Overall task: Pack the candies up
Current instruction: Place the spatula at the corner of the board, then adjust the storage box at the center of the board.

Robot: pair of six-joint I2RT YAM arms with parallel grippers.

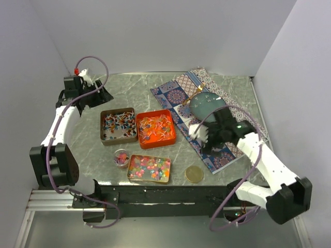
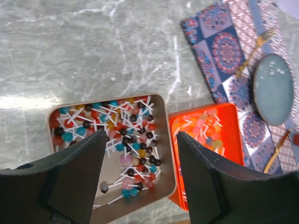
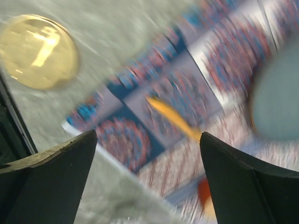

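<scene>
The candies lie in open containers. Multicoloured jellies [image 1: 149,168] fill a flat tin at the front. A small round cup [image 1: 121,157] holds pink and mixed sweets. Mixed lollipops [image 1: 118,124] fill a copper tin [image 2: 161,154], and pale ones fill an orange tin [image 1: 155,128], which also shows in the left wrist view [image 2: 233,140]. My left gripper [image 1: 98,94] is open and empty, high at the back left; its fingers frame the copper tin [image 2: 140,140]. My right gripper [image 1: 203,135] is open and empty over the near end of the patterned placemat [image 3: 148,140]. That view is blurred.
A round gold lid [image 1: 194,174] lies on the table at the front, also in the right wrist view [image 3: 37,51]. The placemat [image 1: 178,95] carries a grey-blue plate [image 1: 206,105] and gold cutlery [image 2: 254,49]. Walls close in on the left, back and right.
</scene>
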